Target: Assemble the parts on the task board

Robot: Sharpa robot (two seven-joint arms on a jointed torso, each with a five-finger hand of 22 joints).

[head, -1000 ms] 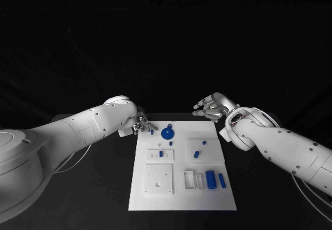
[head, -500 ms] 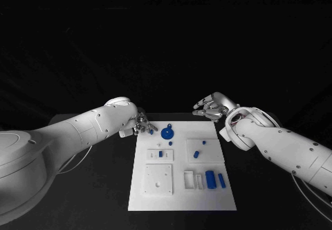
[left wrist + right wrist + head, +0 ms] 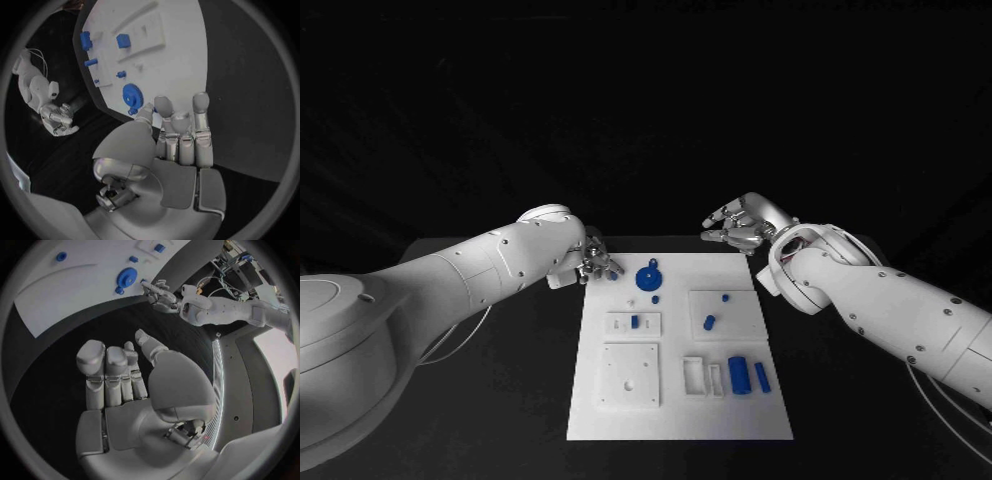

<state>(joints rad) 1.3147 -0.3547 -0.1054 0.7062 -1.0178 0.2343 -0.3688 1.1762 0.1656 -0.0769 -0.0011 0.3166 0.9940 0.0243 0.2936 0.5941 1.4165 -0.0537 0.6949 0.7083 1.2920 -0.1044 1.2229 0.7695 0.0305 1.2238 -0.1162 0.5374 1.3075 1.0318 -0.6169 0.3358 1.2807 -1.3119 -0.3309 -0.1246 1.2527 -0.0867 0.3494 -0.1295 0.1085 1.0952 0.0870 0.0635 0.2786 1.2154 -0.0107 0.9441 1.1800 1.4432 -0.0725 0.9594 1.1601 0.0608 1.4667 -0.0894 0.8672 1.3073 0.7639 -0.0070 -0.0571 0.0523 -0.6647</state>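
Note:
The white task board (image 3: pixel 682 400) lies in the middle of the table. A blue gear (image 3: pixel 649 278) sits near its far left corner, with a small blue piece (image 3: pixel 132 111) beside it. My left hand (image 3: pixel 599 262) hovers at that corner, fingers curled and holding nothing; its thumb tip (image 3: pixel 147 111) is close to the gear (image 3: pixel 132 95). My right hand (image 3: pixel 740 225) hangs past the board's far right corner, empty, with its fingers (image 3: pixel 109 372) side by side. Small blue pegs (image 3: pixel 710 322) stand mid-board, and two blue blocks (image 3: pixel 738 374) lie toward the near right.
Raised white fixtures on the board include a square plate (image 3: pixel 630 375) and a slotted holder (image 3: pixel 694 374). Black table (image 3: pixel 488 400) surrounds the board on all sides. The two arms flank the board's far end.
My left hand has eased slightly back toward the board's left edge. The right hand and the parts stay where they were.

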